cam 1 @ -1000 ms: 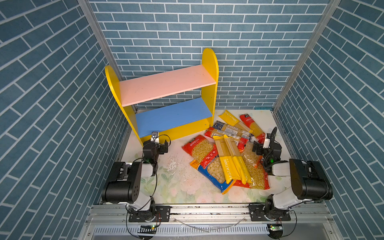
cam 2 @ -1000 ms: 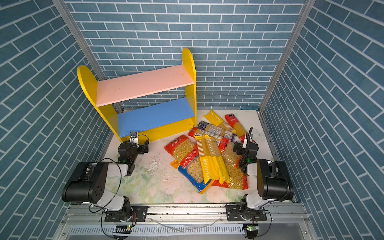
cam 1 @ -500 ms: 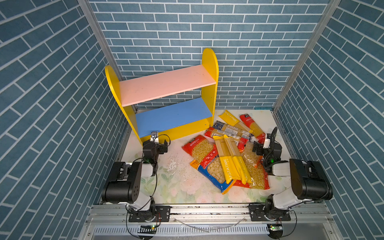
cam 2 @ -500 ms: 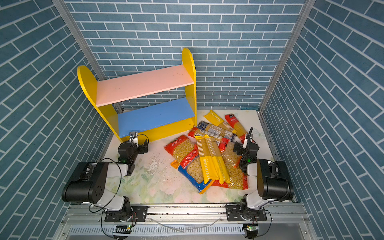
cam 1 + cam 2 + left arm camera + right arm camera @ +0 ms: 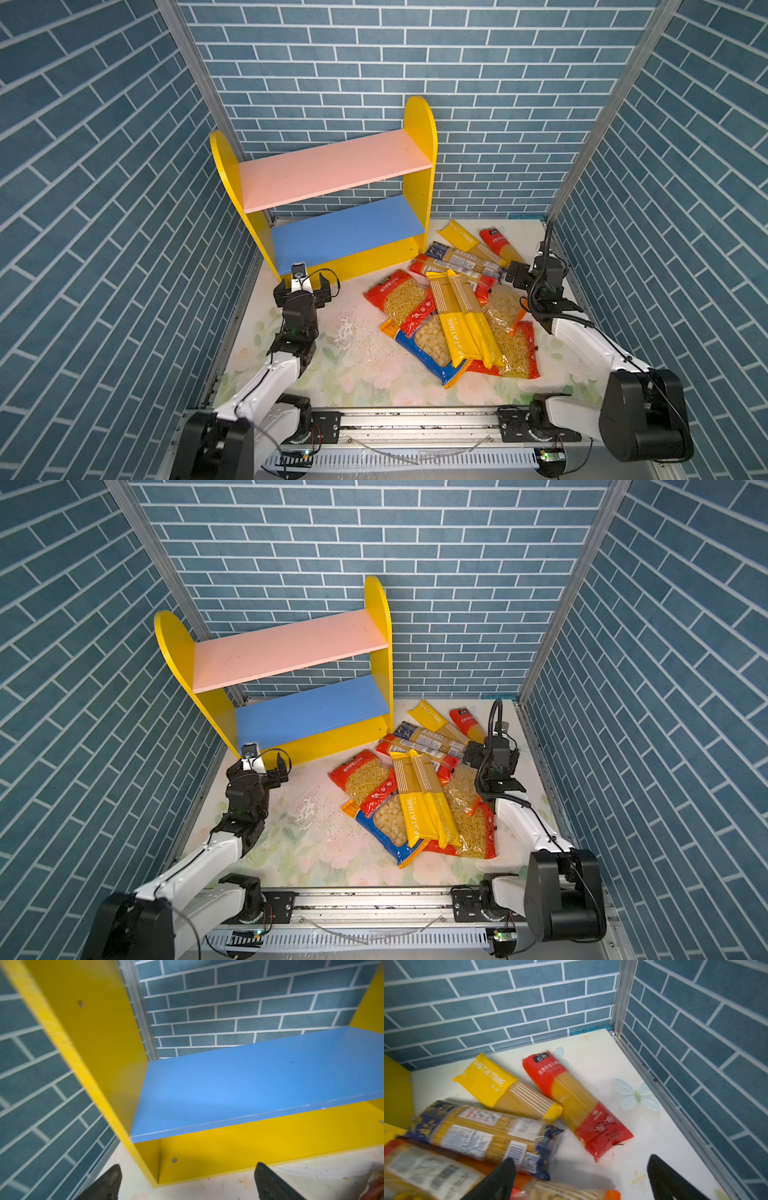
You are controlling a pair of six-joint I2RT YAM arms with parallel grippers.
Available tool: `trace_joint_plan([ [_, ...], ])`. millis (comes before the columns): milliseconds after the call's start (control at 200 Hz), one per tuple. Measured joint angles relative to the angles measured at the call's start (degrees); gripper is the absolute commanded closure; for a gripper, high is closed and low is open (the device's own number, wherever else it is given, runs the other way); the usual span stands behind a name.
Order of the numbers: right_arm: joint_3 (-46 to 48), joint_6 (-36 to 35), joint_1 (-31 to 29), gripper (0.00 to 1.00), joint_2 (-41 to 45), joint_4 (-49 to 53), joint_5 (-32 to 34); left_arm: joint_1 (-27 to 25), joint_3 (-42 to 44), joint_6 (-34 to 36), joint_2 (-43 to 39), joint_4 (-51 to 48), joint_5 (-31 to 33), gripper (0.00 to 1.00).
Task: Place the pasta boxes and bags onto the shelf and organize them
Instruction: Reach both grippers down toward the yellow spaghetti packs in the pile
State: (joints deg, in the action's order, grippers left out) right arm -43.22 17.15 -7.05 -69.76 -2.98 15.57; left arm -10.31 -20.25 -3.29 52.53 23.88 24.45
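Note:
The shelf [image 5: 332,174] stands at the back left on its yellow sides, its pink upper board and blue lower board [image 5: 249,1084] both bare. The pasta packs lie piled on the table right of it: two long yellow spaghetti packs [image 5: 461,316] on top of red [image 5: 399,295] and blue [image 5: 428,349] short-pasta bags. Behind them lie a yellow [image 5: 506,1088], a red [image 5: 575,1101] and a dark-blue [image 5: 483,1132] spaghetti pack. My left gripper [image 5: 302,284] [image 5: 188,1167] is open, raised before the shelf's front left corner. My right gripper [image 5: 530,268] [image 5: 581,1158] is open over the pile's back right edge, holding nothing.
Blue brick walls close in on the left, back and right; the right wall [image 5: 695,1064] runs close beside my right gripper. Crumbs [image 5: 345,328] are scattered on the floral table cover between the arms. A metal rail [image 5: 415,419] runs along the front edge.

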Motion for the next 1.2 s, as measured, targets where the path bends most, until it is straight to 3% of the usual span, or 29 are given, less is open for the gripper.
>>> trace_joint_plan([
  [85, -1.88, 5.42, 1.73, 0.16, 1.44, 4.83, -8.37, -0.22, -2.84, -6.34, -6.64, -11.89, 1.81, 0.0],
  [160, -1.18, 10.75, 4.0, 0.21, 2.25, 7.23, -17.11, -0.17, -5.4, -12.24, -11.93, -20.76, 1.33, 0.0],
  [270, -0.42, 16.26, 4.33, 0.25, 2.89, 12.87, -24.0, -0.2, -6.64, -20.2, -19.37, -28.17, -2.45, 0.01],
  [405, -1.25, 16.63, 1.4, 0.27, 3.61, 23.32, -27.71, 0.04, -7.45, -24.09, -24.59, -31.69, -10.58, 0.22],
  [470, -1.4, 16.17, 0.35, 0.29, 4.7, 27.71, -29.29, 0.09, -10.45, -24.9, -21.33, -34.38, -15.37, 0.3],
  [575, -1.4, 15.87, -1.22, 0.31, 7.39, 33.03, -32.44, -2.67, -15.56, -26.97, -11.85, -36.63, -20.96, 0.33],
  [790, -1.29, 15.34, -3.61, 0.34, 6.54, 35.56, -37.66, -28.72, -16.52, -29.81, 1.6, -35.1, -17.57, 0.28],
  [920, -1.05, 15.34, -3.69, 0.34, 2.82, 34.25, -40.02, -37.64, -19.21, -30.77, 12.66, -30.8, -15.28, 0.27],
  [1030, -0.9, 15.32, -4.31, 0.33, -1.2, 33.0, -40.35, -41.44, -21.55, -31.58, 20.31, -25.62, -15.43, 0.28],
  [1200, -0.57, 15.76, -9.38, 0.36, -3.21, 31.3, -38.75, -42.58, -21.9, -33.16, 24.92, -20.46, -16.81, 0.28],
])
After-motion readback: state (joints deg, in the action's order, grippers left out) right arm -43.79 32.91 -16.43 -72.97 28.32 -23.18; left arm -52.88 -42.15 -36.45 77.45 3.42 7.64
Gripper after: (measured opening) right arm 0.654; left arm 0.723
